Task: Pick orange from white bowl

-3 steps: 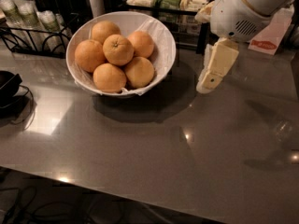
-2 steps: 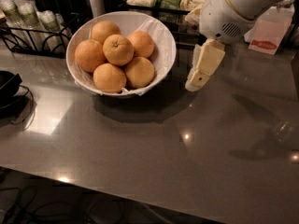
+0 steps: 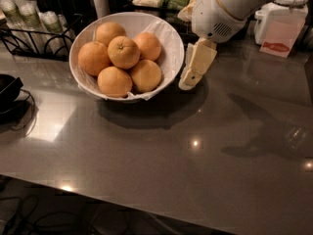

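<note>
A large white bowl (image 3: 166,33) with a white paper lining stands on the grey counter at the upper left. It holds several oranges. The orange (image 3: 123,52) with a small dark stem dimple lies on top in the middle. My gripper (image 3: 190,80) hangs from the white arm just to the right of the bowl's rim, its cream-coloured fingers pointing down and left, close to the bowl's side. It holds nothing.
A black wire rack (image 3: 29,31) with cups stands behind the bowl on the left. A black object with a cable (image 3: 10,94) lies at the left edge. A white container with a red label (image 3: 279,26) stands at the back right.
My arm and gripper have moved left across the counter, from well to the right of the bowl to right beside its rim.
</note>
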Robot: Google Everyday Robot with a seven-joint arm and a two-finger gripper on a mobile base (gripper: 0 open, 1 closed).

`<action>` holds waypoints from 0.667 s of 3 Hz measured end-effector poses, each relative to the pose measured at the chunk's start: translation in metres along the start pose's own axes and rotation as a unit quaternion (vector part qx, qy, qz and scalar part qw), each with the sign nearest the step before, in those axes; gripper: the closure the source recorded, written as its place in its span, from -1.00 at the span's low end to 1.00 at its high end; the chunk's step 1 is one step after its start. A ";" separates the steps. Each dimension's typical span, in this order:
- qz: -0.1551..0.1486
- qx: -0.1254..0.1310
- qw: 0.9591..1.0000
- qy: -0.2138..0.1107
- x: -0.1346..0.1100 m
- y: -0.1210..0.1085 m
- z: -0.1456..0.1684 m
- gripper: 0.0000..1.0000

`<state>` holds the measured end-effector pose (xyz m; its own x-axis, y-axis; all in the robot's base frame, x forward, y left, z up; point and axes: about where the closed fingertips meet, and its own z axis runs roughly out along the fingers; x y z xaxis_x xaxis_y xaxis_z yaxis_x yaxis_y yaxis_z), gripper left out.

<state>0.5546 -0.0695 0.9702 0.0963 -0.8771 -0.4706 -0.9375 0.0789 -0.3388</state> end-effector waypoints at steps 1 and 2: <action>0.001 0.006 1.000 -0.015 -0.006 -0.002 0.008 -1.00; 0.010 0.024 0.999 -0.046 -0.018 -0.013 0.025 -1.00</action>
<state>0.5740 -0.0425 0.9627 0.1098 -0.8283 -0.5495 -0.9229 0.1204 -0.3658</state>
